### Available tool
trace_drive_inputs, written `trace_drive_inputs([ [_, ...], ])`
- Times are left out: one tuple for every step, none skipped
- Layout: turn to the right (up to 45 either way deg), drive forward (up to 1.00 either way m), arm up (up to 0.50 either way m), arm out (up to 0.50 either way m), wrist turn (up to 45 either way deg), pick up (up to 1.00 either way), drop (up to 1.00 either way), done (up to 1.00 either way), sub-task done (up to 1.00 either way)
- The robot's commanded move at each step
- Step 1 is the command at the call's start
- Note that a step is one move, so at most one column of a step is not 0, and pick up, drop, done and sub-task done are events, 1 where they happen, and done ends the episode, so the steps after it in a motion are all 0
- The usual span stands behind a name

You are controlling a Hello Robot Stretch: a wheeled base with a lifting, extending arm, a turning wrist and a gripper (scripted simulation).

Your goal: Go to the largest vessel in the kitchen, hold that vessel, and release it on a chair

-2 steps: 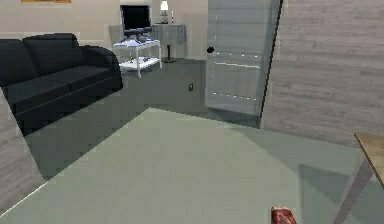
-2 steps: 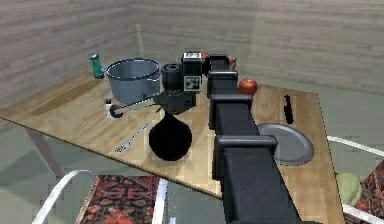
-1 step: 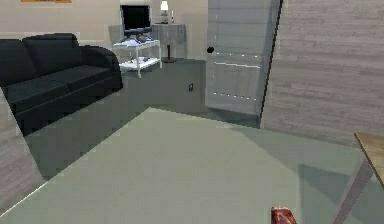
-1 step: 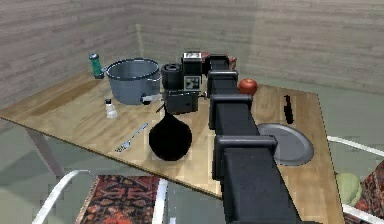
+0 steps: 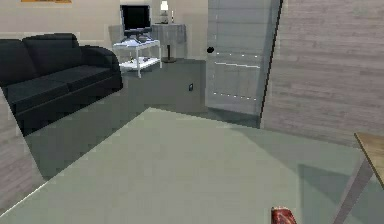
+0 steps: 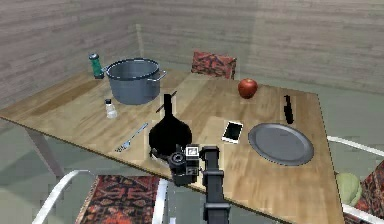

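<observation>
Nearest the lens, a dark square arm bar (image 6: 212, 192) is seen rising from the six o'clock edge of the arm side view. It is flanked at seven o'clock by a red patterned chair with a white frame (image 6: 118, 192). At the bar's far end the gripper (image 6: 169, 101) is seen against a pale wooden table (image 6: 70, 110); whether its fingers are apart or together cannot be told. The task's vessel, a large round grey metal pot with side handles (image 6: 134, 80), stands on the table at about eleven o'clock from the gripper, well beyond its tips. A green can (image 6: 96, 65) is placed beyond the pot at ten o'clock. The approach is judged unfinished and still the step in hand, since the pot rests on the wood away from the gripper. For the next move, the fingers must be brought to the pot's rim or handle, and then a lift is called for. A second red patterned chair (image 6: 213, 64), at one o'clock, is judged a possible release spot.
</observation>
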Motion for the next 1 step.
trace_drive_inputs([
  [0.0,0.00,0.00,0.00,0.0,1.00,0.00,0.00,0.00],
])
